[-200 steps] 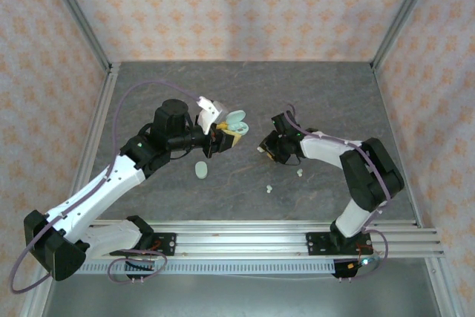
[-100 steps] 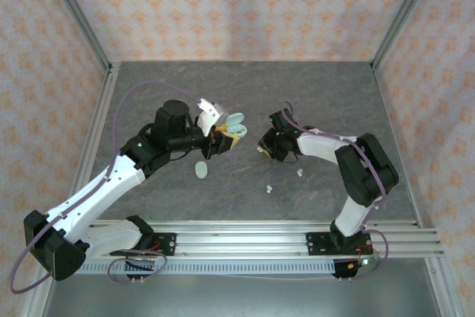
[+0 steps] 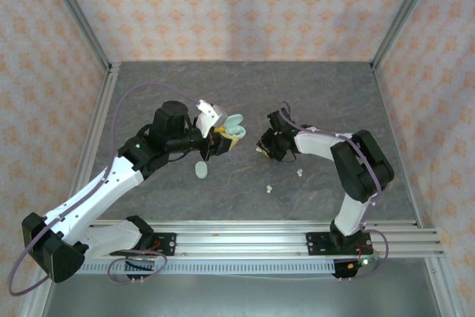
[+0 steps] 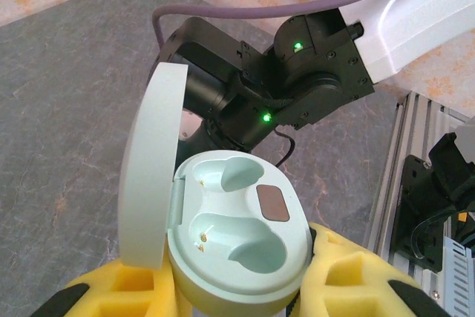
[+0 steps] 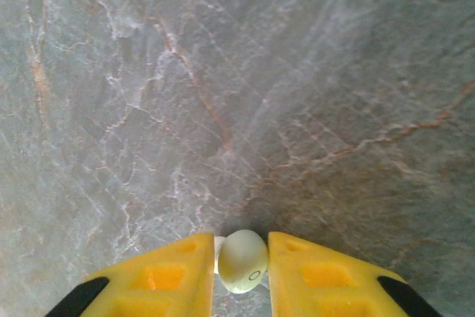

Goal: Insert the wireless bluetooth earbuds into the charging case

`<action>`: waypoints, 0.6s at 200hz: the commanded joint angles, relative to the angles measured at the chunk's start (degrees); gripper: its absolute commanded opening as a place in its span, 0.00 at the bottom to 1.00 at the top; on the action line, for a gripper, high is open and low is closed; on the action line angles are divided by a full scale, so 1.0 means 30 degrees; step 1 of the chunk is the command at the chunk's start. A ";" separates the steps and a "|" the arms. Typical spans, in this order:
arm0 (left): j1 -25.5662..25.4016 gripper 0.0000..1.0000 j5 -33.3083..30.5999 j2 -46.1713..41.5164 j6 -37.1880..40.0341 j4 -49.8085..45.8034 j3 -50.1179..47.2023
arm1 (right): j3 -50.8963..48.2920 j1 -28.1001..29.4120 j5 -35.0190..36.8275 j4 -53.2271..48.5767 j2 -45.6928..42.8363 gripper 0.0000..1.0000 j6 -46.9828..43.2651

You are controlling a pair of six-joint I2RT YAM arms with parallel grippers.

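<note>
Overhead, the fixed camera looks down on a grey marbled table walled with patterned panels. Two white and black arms reach in from the lower edge toward the middle of the frame. The left gripper, just left of centre, is clamped on an open pale green charging case, lifted off the table with its lid flipped up. The right gripper, just right of centre, points down at the table, close to the case but apart from it. A second case, closed, lies flat on the table below the left gripper. Two loose earbuds, tiny whitish pebbles, lie on the table lower right of centre, well apart from both cases.

Next, the left wrist view looks down into the held case. Its base sits low in the middle of the frame, squeezed between yellow fingers at the bottom edge. The lid stands upright on the left. Both moulded wells in the base are empty, with a small brown oval patch beside them. Behind the case, in the upper middle, the black wrist of the right arm shows two green lights.

Last, the right wrist view faces the marbled table from close above. At the bottom centre, one earbud, pale and rounded, sits between the two yellow fingers, which have not yet closed on it.
</note>
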 commanded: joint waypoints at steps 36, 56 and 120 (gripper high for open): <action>0.0147 0.11 -0.0398 -0.0618 0.0818 -0.0454 0.0139 | 0.1442 0.0187 0.0314 -0.1552 0.0702 0.21 -0.1441; 0.0170 0.12 -0.0019 -0.0699 0.1122 -0.0193 -0.0077 | 0.1984 0.0173 0.0520 -0.2576 0.0536 0.18 -0.2398; 0.0167 0.12 0.0297 -0.1365 0.2554 0.1630 -0.1138 | 0.3789 0.0173 0.1007 -0.7465 -0.1600 0.13 -0.6021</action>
